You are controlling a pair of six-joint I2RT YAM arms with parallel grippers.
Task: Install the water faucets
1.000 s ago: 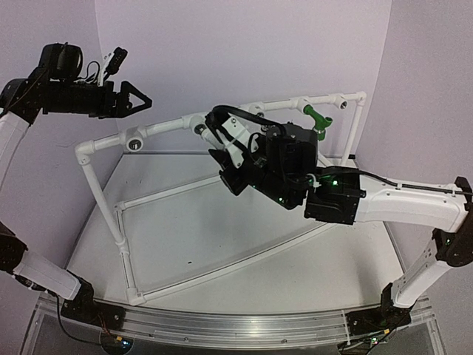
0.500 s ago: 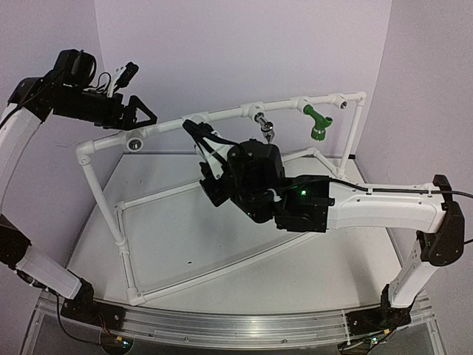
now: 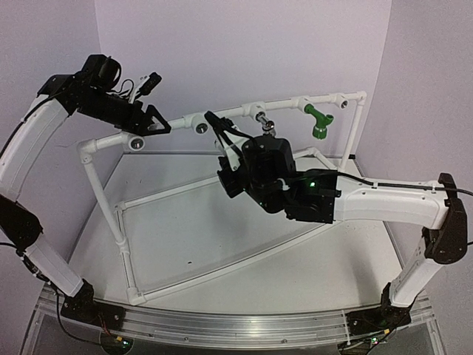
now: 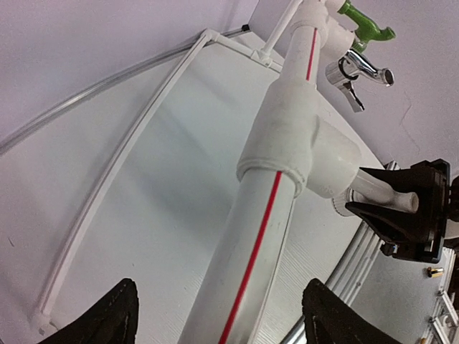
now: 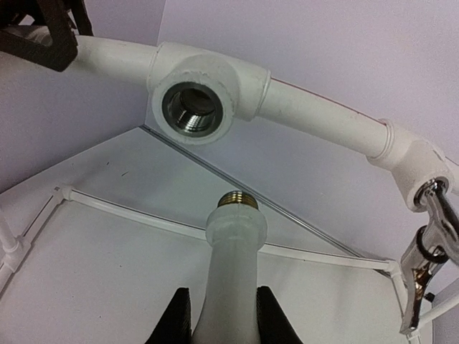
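My right gripper [image 5: 222, 319] is shut on a white faucet [image 5: 231, 244] with its brass threaded end up, just below and short of a metal-threaded socket [image 5: 195, 107] on the white pipe frame's top rail. In the top view the right gripper [image 3: 222, 132] sits by that socket [image 3: 200, 127]. My left gripper [image 4: 222, 326] is open, its jaws straddling the red-striped top rail [image 4: 262, 244] without touching it; it also shows in the top view [image 3: 159, 122]. A chrome faucet [image 3: 266, 127] and a green faucet [image 3: 318, 122] hang from the rail further right.
The pipe frame [image 3: 122, 222] stands on the white table, with low rails along the floor and an upright post at the right [image 3: 353, 129]. Another open socket [image 3: 135, 141] sits on the rail at the left. The right forearm [image 3: 369, 203] spans the frame's middle.
My left arm has swung right and down until its open gripper is over the top rail. My right gripper has carried the white faucet left, then back right.
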